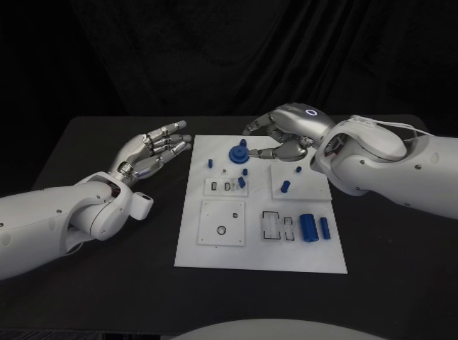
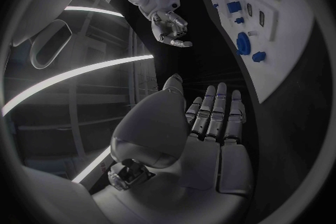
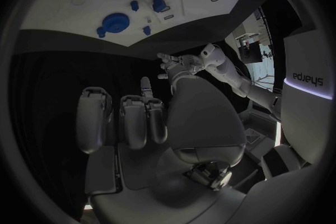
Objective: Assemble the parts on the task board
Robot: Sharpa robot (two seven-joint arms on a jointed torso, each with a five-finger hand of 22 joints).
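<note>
On the black surface (image 1: 106, 283) the flat white rectangular task board (image 1: 259, 258) lies square to the robot, so both arms can reach it. At its near right, two blue cylindrical parts (image 1: 315, 227) lie on their sides beside a row of outlined slots, loose, probably waiting to be picked. The near-left square panel carries two round holes, one larger than the other. Farther up, a short blue peg (image 1: 286, 186) sits on the right panel and another small blue piece (image 1: 242, 182) by the middle slots. At the far end stands a round blue gear-like disc (image 1: 235, 154) with a blue knob just beside it.

The left robot hand (image 1: 154, 151) moves above the table off the board's far left edge, palm up, fingers straight and apart, holding nothing; it is clear of the work. The right robot hand (image 1: 286, 131) hovers over the board's far end, right of the disc, fingers curled downward. Whether it holds a piece I cannot tell; its own wrist view suggests nothing in the palm. It appears poised to work among the far parts.
</note>
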